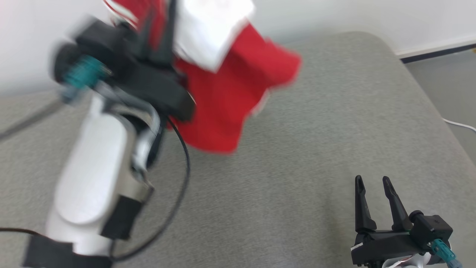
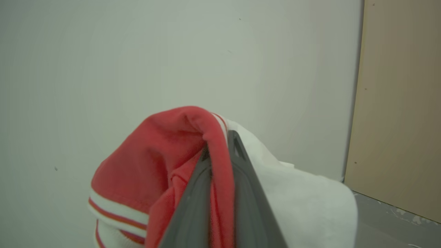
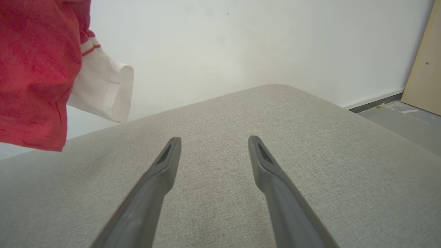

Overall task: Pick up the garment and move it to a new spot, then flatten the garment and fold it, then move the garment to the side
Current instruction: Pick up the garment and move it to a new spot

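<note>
Garment (image 1: 230, 100) hangs in the head view from the left gripper (image 1: 165, 33), over the far left part of the cushion (image 1: 316, 149). It is bright red cloth with a white panel on top, its lower edge loose and wavy. This part of the picture is blurred. The white, smooth-shelled left arm (image 1: 93, 175) carries a looping black cable (image 1: 182, 167). At the near right, the right gripper (image 1: 372, 180) stands with its two dark tapered fingers apart and nothing between them. The cushion is grey woven fabric with a rounded far corner.

In the left wrist view the two fingers are pinched together on a fold of the red cloth, which bulges up over their tips. The red has a fine knit texture. A ribbed cuff (image 2: 117, 210) with white and red stripes hangs at the left, and smooth white fabric drapes to the right. Behind is a plain pale wall (image 2: 137, 51) and a tan board (image 2: 396, 103).

In the right wrist view the spread fingers point across the grainy grey cushion. The garment hangs at the far left, with a white sleeve (image 3: 103, 89) showing its open hem.
</note>
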Controlling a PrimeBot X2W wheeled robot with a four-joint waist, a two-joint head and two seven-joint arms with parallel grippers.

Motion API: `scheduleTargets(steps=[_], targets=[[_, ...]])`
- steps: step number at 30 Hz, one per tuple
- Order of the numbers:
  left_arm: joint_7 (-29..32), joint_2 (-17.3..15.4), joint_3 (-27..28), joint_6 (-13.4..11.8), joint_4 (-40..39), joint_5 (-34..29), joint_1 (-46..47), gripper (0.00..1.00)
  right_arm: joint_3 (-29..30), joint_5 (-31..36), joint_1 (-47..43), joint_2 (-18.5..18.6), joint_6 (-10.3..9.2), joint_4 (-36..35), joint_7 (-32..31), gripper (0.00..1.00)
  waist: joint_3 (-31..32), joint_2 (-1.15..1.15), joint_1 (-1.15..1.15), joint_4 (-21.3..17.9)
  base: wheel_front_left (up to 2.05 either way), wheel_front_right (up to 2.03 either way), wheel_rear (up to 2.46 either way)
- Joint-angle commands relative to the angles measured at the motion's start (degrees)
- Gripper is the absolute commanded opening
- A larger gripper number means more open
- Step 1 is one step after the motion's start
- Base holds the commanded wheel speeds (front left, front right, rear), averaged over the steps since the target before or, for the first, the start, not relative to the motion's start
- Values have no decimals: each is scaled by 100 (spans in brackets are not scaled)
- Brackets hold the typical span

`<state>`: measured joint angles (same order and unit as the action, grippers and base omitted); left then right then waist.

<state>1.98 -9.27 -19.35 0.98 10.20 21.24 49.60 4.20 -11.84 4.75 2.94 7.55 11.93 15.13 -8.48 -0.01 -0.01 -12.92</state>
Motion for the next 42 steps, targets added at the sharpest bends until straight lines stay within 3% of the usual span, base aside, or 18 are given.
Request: scheduleTargets(steps=[1, 14, 15, 16, 17, 18, 27, 42], targets=[[-81, 106, -100, 19, 172, 40, -253, 0, -34, -35, -30, -13, -12, 6, 3, 100, 72, 1, 1, -223, 0, 0, 0], [-674, 527, -712, 57, 2259, 375, -1884, 0, -176, 88, -15, -8, -12, 125, 3, 100, 164, 1, 1, -183, 0, 0, 0], [-723, 543, -754, 93, 2407, 382, -1927, 24, -206, 88, -21, -9, -12, 134, 3, 100, 184, 1, 1, -160, 0, 0, 0], [-723, 543, -754, 93, 2407, 382, -1927, 24, -206, 88, -21, -9, -12, 134, 3, 100, 184, 1, 1, -160, 0, 0, 0], [-800, 550, -819, 92, 2521, 333, -1929, 82, -217, 85, -34, -11, -12, 135, 3, 100, 206, 1, 1, -123, 0, 0, 0], [-923, 560, -834, 90, 2580, 340, -1927, 100, -232, 82, -52, -12, -12, 139, 3, 100, 239, 1, 1, -87, 0, 0, 0], [-1529, 551, -818, -44, 2211, 454, -1908, 100, -121, 103, -344, -10, -12, 186, 3, 100, 682, 1, 1, 453, 0, 0, 0], [-1707, -706, -201, -708, 803, 57, -3211, 100, -3, 214, -585, -9, -12, 13, 3, 100, 1013, 1, 1, 1130, 0, 0, 0]])
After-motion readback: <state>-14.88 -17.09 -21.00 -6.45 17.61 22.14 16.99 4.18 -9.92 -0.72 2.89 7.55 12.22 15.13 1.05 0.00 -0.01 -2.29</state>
